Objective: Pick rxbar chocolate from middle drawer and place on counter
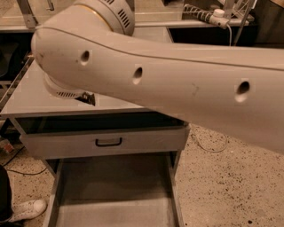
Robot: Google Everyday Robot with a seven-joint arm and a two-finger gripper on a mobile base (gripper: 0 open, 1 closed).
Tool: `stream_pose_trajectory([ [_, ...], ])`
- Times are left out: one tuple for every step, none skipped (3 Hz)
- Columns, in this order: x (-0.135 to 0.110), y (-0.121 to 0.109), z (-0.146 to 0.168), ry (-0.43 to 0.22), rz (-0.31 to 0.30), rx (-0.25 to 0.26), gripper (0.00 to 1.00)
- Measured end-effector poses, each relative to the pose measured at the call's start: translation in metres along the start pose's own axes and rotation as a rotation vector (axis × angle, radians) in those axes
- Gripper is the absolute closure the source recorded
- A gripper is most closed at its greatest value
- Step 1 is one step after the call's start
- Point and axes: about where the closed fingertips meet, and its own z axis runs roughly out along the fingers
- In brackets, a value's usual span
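Note:
My arm (177,84) fills the middle of the camera view, and its elbow covers most of the counter (26,95). My gripper's finger tips show just below the wrist, above the counter. The middle drawer (111,190) is pulled out at the bottom of the view, and the visible part of its grey floor is bare. The rxbar chocolate is not in view.
Above the open tray is a grey drawer front with a black handle (108,142), slightly pulled out. A person's white shoe (26,209) stands on the speckled floor at the lower left. A cable (208,146) lies on the floor at the right. A corrugated hose with a white fitting (217,12) is at the top right.

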Motion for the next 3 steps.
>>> stream_pose_trajectory([
  [0.0, -0.002, 0.001, 0.001, -0.006, 0.004, 1.0],
  [0.0, -0.018, 0.008, -0.008, -0.023, 0.027, 1.0],
  [-0.001, -0.037, 0.022, -0.026, -0.036, 0.041, 1.0],
])
